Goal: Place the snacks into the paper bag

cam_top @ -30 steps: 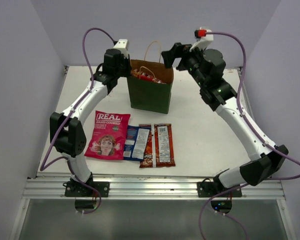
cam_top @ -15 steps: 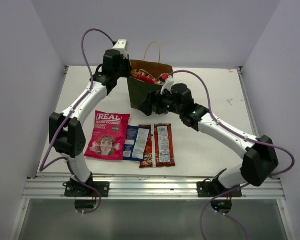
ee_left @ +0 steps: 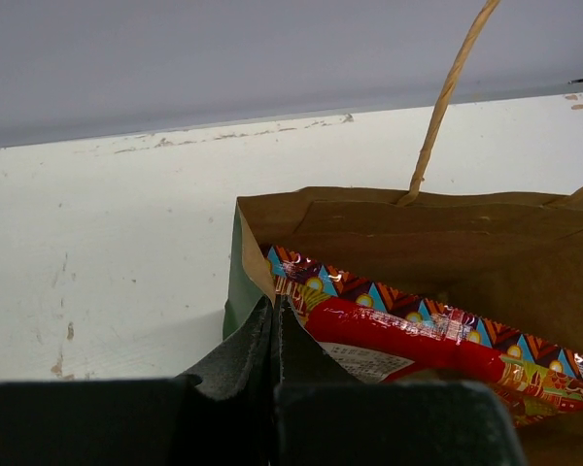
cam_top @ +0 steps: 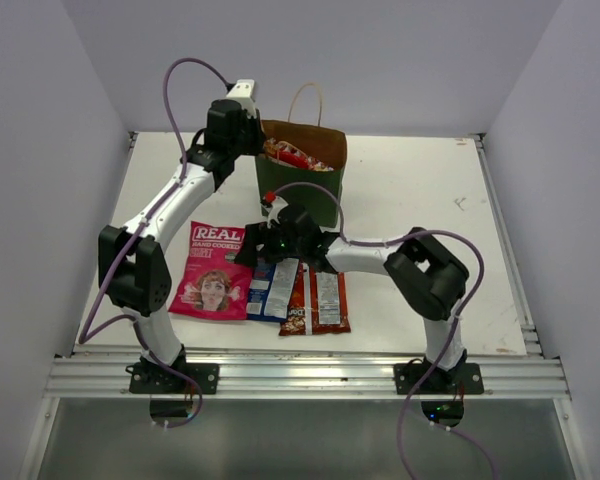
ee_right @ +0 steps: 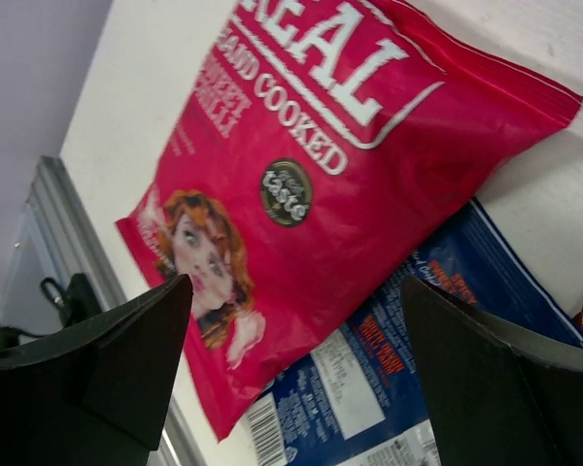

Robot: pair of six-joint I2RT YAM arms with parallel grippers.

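The dark green paper bag [cam_top: 302,190] stands upright at the back middle, and a red candy bag [cam_top: 292,154] lies inside it. My left gripper [cam_top: 253,142] is shut on the bag's left rim [ee_left: 256,260], with the candy bag [ee_left: 418,337] just beyond it. The pink "REAL" packet [cam_top: 214,270], the blue packet [cam_top: 276,287] and the orange-red packet [cam_top: 326,296] lie flat in a row at the front. My right gripper [cam_top: 250,252] is open and empty, low over the seam between the pink packet [ee_right: 311,184] and the blue packet [ee_right: 389,388].
The bag's tan loop handle [ee_left: 449,92] rises behind the rim. The table's front metal rail [cam_top: 300,375] runs below the packets. The left wall [cam_top: 40,150] stands close to my left arm.
My right arm swung from beside the bag's top right down and left, and now hovers over the packets in front. My left gripper and the bag have not moved.
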